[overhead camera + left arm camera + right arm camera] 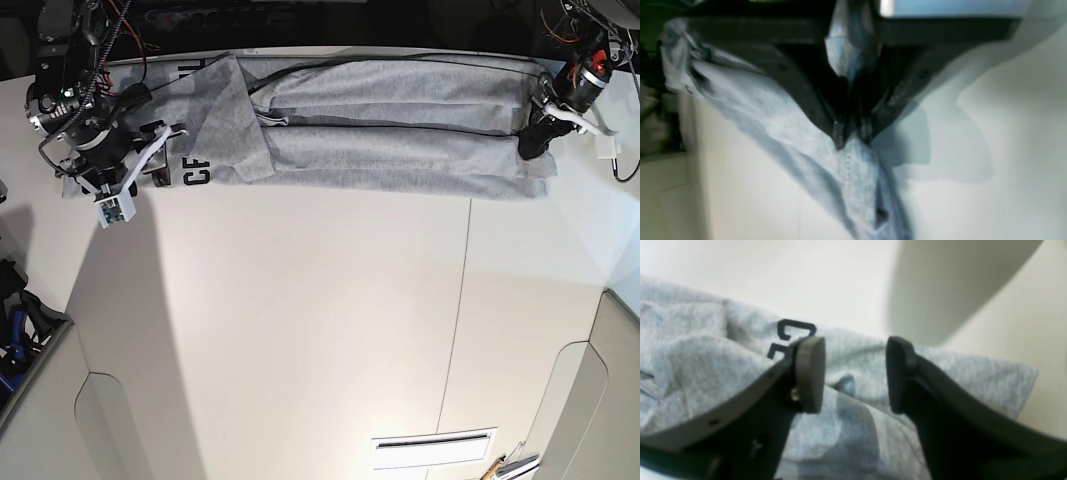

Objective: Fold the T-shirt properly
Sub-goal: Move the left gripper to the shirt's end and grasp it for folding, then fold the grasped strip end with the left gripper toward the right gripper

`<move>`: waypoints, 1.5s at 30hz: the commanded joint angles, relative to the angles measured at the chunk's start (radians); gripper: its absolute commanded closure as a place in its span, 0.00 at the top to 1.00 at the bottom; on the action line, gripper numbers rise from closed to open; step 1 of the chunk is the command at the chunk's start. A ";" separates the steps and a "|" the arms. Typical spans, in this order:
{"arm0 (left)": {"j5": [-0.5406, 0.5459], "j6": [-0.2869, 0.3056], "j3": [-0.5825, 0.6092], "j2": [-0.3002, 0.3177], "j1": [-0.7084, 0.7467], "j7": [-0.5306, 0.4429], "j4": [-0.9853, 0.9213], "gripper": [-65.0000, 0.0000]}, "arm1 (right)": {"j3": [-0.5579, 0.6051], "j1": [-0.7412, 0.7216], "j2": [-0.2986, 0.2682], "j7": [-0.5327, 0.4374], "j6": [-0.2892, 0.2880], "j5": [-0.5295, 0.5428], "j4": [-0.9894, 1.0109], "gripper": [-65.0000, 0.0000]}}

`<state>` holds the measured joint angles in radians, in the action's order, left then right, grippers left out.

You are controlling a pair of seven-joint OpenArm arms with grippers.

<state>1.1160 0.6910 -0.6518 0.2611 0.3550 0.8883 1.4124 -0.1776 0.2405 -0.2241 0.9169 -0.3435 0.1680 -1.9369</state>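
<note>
Starting at base view's left: our right end effector (150, 165) spread wide, jaws straddling rumpled sleeve end of T-shirt (400, 140) beside black lettering (196, 171), not yet gripping. T-shirt lies as long narrow band along far edge of desk (320, 330), one flap turned over near left end. At right, our left end effector (533, 140) pinched tight on hem end. We judge crosswise fold is next: left briefly opens and re-grips cloth, then its end carried over toward the other.

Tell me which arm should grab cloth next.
Left. The right gripper hangs open over the light heather-grey cotton T-shirt near its black lettering, gripping nothing. The left gripper is already shut on the shirt's other end, but is to open briefly and re-grip.
</note>
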 commanded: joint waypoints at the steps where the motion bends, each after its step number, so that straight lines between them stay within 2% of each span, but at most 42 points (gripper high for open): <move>1: 0.082 0.007 -0.002 0.017 0.003 0.044 0.032 0.00 | -0.006 -0.007 -0.009 -0.023 0.000 -0.002 -0.016 0.45; 5: 0.368 0.007 -0.002 0.007 0.003 0.286 0.099 0.00 | -0.015 -0.007 -0.009 -0.019 0.008 -0.050 -0.016 0.45; 7: 0.368 0.007 -0.002 -0.011 0.010 0.342 0.135 0.00 | -0.032 -0.007 -0.009 -0.008 0.008 -0.060 -0.016 0.45; 13: 0.368 0.007 0.037 -0.076 0.037 0.339 0.228 0.00 | -0.126 -0.007 -0.009 0.011 0.008 -0.059 -0.016 0.45; 21: 0.368 0.007 0.272 -0.138 0.005 0.328 0.237 0.00 | -0.235 -0.005 -0.035 0.038 0.008 -0.052 -0.016 0.45; 25: 0.368 0.007 0.354 -0.167 -0.026 0.328 0.236 0.00 | -0.242 0.002 -0.053 0.043 0.008 -0.051 -0.016 0.45; 32: 0.368 0.007 0.494 -0.222 -0.042 0.309 0.237 0.00 | -0.242 0.007 -0.053 0.045 0.008 -0.050 -0.016 0.45; 39: 0.270 0.007 0.618 -0.250 -0.080 0.267 0.236 0.00 | -0.242 0.007 -0.053 0.045 0.008 -0.026 -0.016 0.45; 42: 0.191 0.007 0.632 -0.250 -0.092 0.229 0.236 0.00 | -0.242 0.007 -0.053 0.046 0.008 -0.026 -0.016 0.45; 45: 0.173 0.007 0.632 -0.250 -0.092 0.215 0.236 0.00 | -0.242 0.007 -0.053 0.045 0.008 -0.026 -0.016 0.45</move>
<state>1.2617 0.6888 -0.0216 0.0139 0.2691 1.1175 1.6314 -0.4141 0.2523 -0.2657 0.9741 -0.3393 0.1383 -1.9373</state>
